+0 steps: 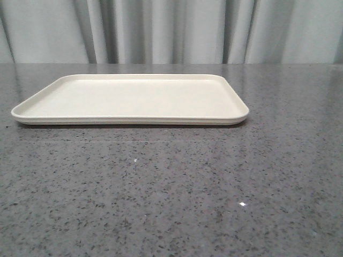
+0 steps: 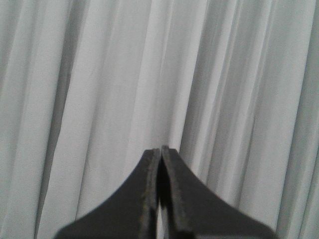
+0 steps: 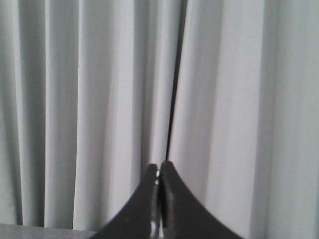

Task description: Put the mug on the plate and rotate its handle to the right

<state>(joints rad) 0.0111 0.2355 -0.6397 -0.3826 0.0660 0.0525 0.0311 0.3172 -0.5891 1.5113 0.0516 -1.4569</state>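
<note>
The plate (image 1: 131, 99), a large flat cream-white rectangular tray with a low rim, lies on the grey speckled table in the front view, at the middle and towards the back. Nothing stands on it. The mug and its handle are out of view in every frame. My left gripper (image 2: 160, 149) is shut and empty, and faces the pale curtain in the left wrist view. My right gripper (image 3: 159, 165) is shut and empty, and also faces the curtain in the right wrist view. Neither gripper shows in the front view.
A pale grey pleated curtain (image 1: 171, 29) hangs behind the table's far edge. The grey speckled tabletop (image 1: 171, 193) stretches in front of the plate and to its right. A sliver of tabletop (image 3: 30, 231) shows in the right wrist view.
</note>
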